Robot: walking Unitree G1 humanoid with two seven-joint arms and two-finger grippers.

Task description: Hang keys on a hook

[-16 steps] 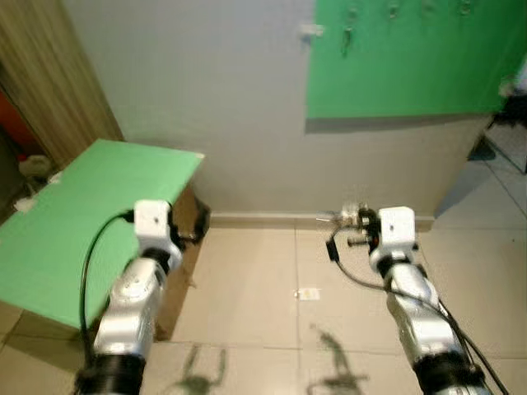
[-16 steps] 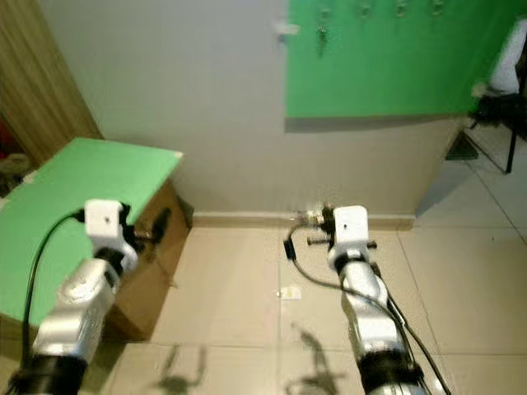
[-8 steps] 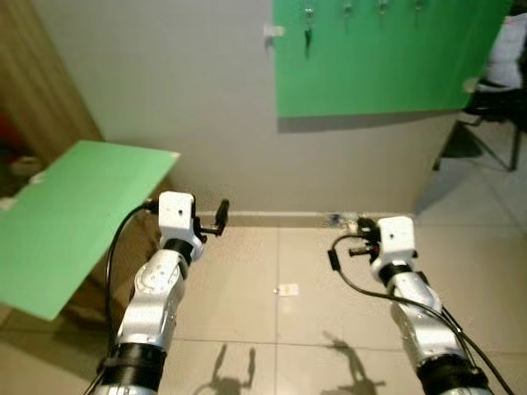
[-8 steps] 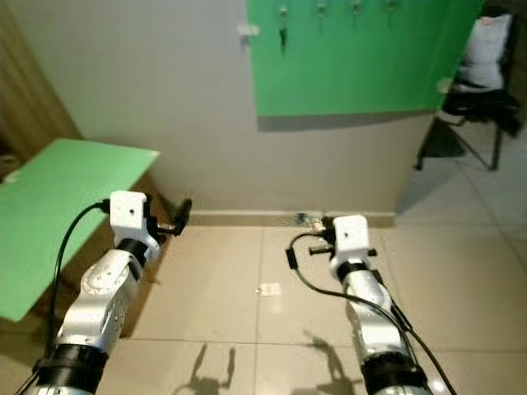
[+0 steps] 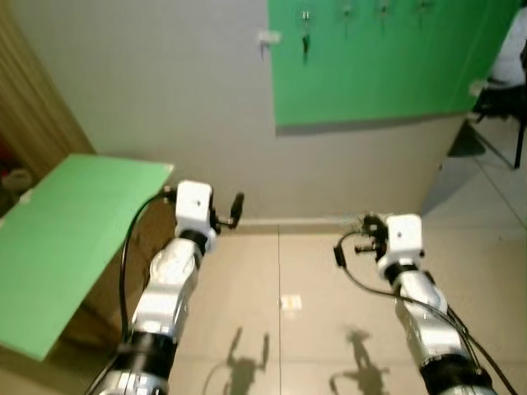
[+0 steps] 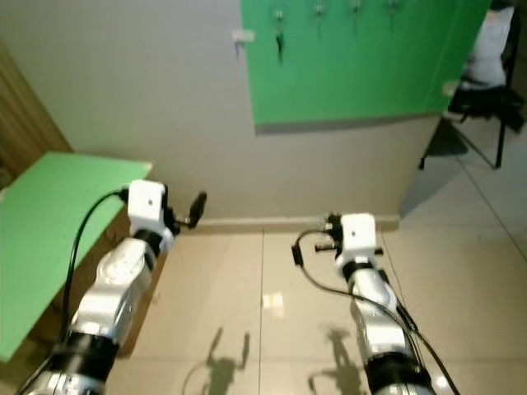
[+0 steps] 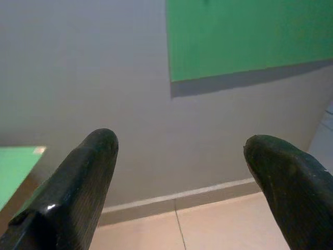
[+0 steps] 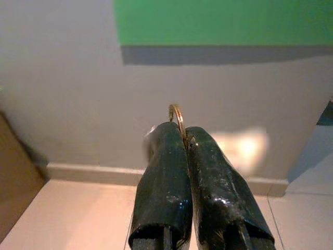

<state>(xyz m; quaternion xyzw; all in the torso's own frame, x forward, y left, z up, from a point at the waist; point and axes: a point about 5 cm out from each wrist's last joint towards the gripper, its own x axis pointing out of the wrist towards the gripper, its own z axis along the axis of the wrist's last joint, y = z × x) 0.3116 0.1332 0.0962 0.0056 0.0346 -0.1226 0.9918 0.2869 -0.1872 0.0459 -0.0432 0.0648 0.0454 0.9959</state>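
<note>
A green board (image 5: 379, 66) hangs on the grey wall ahead, with a row of small hooks (image 5: 347, 11) along its top. One set of keys (image 5: 305, 41) hangs from the leftmost hook. My right gripper (image 5: 367, 225) is held low before the wall and is shut on a key ring. In the right wrist view the gold key ring (image 8: 177, 112) sticks out between the closed fingertips (image 8: 167, 136). My left gripper (image 5: 237, 206) is raised at the left, open and holding nothing; its fingers (image 7: 86, 172) stand wide apart in the left wrist view.
A green-topped table (image 5: 74, 222) stands at the left, beside a wooden panel (image 5: 29, 107). A dark chair (image 5: 501, 99) with something white on it is at the right. A white fitting (image 5: 265, 37) sticks out of the wall. A paper scrap (image 5: 290, 303) lies on the tiled floor.
The view has swung. My left arm has hardly moved. My right gripper stays shut on the key ring.
</note>
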